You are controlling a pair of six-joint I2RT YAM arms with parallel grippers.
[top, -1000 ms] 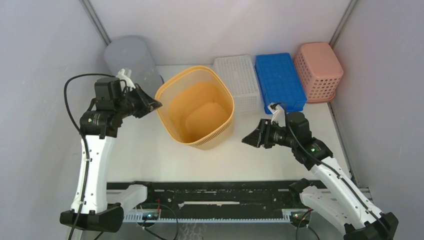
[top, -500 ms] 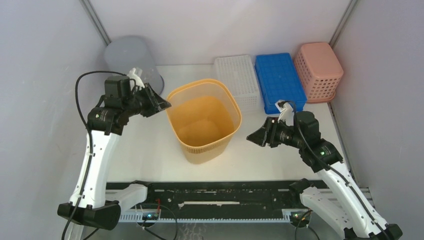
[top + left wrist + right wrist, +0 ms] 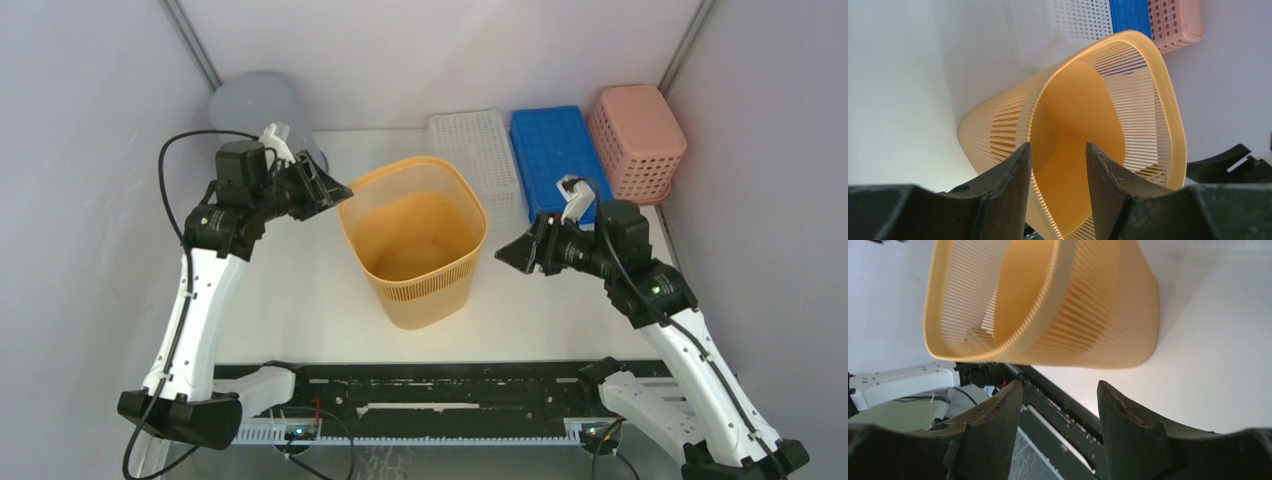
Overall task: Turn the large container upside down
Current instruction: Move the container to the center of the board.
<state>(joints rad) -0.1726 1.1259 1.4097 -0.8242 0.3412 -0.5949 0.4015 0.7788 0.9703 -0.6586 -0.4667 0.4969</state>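
The large container (image 3: 415, 240) is an orange slatted bin with its mouth up, standing upright at the middle of the white table. My left gripper (image 3: 340, 190) is at the bin's left rim, one finger inside and one outside, part open around the rim. In the left wrist view the rim (image 3: 1038, 190) runs between the fingers of the gripper (image 3: 1058, 150), against the left finger (image 3: 1013, 170). My right gripper (image 3: 500, 255) is open and empty, just right of the bin and apart from it. In the right wrist view the bin (image 3: 1088, 305) lies beyond the open right gripper (image 3: 1058, 387).
A grey bin (image 3: 255, 105) stands upside down at the back left. A white basket (image 3: 475, 150), a blue basket (image 3: 555, 160) and a pink basket (image 3: 635, 140) lie upside down along the back right. A black rail (image 3: 430, 385) runs along the near edge.
The left gripper has moved right and back with the bin's rim; the bin shifted right with it and stands more upright. The right gripper rose and moved slightly back.
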